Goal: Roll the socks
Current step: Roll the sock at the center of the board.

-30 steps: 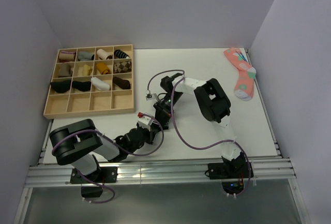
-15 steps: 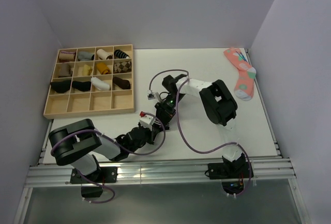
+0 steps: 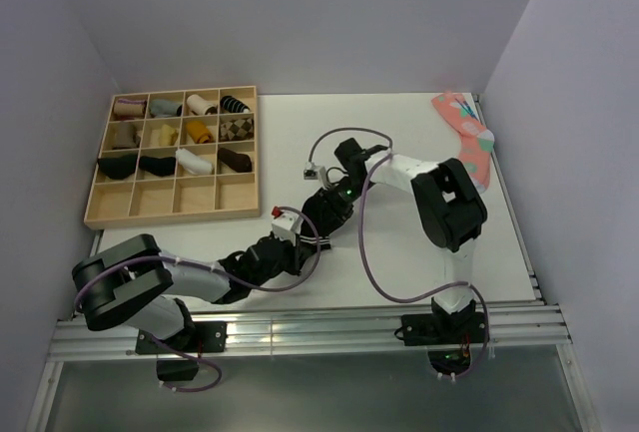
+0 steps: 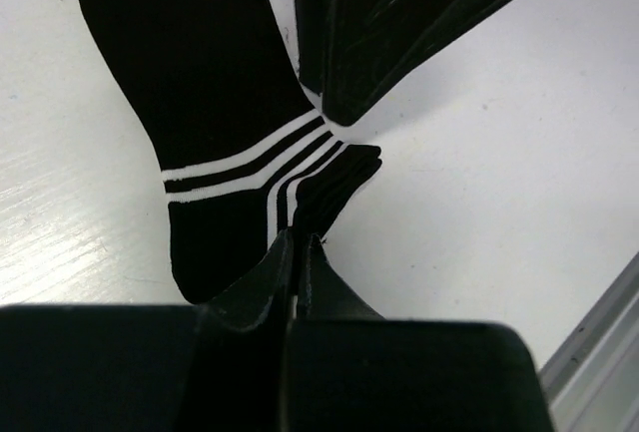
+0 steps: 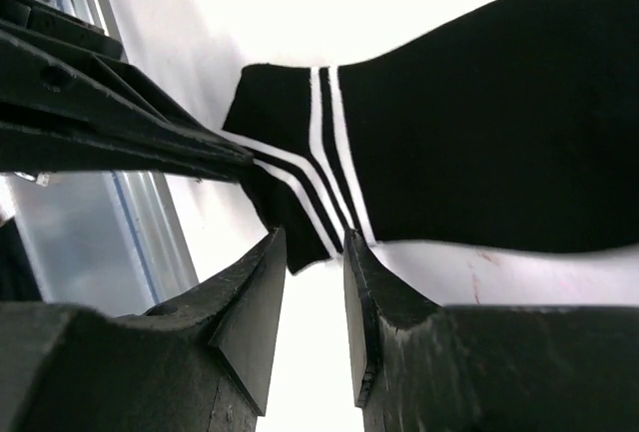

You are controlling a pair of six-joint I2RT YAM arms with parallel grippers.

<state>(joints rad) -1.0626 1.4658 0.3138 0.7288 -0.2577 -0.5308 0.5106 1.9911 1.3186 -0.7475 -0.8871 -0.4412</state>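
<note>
Rail (image 3: 300, 324) along the near table edge, both arm bases bolted to it. Left arm runs low from near left toward centre. Right arm rises at near right, bends at the elbow and reaches left, so both wrists meet about mid-table.

Left gripper (image 4: 293, 252) has its fingers pressed together on the cuff edge of the socks (image 4: 200, 73), pinching black knit just below the white stripes.

Socks lie on the white table (image 3: 399, 242) around its centre, slightly to the near side, mostly hidden under the grippers in the top view. Wrist views show the black bodies flat on the surface, foot end pointing away from the left gripper. Two striped cuffs overlap, and the one at the pinch is bunched.

Right gripper (image 5: 312, 244) points in from the far side, tips down on the striped band, opposite the left tips and almost touching them. Its fingers show a narrow slit with a cuff corner in it; cannot tell if fabric is actually clamped.

Purple cables (image 3: 364, 252) loop off both arms.

Far left: wooden tray (image 3: 168, 216) with a grid of compartments, the far three rows holding rolls (image 3: 196, 133) of assorted colours.

Far right corner: pink sock (image 3: 465, 145) flat by the wall, well apart from the rest.
</note>
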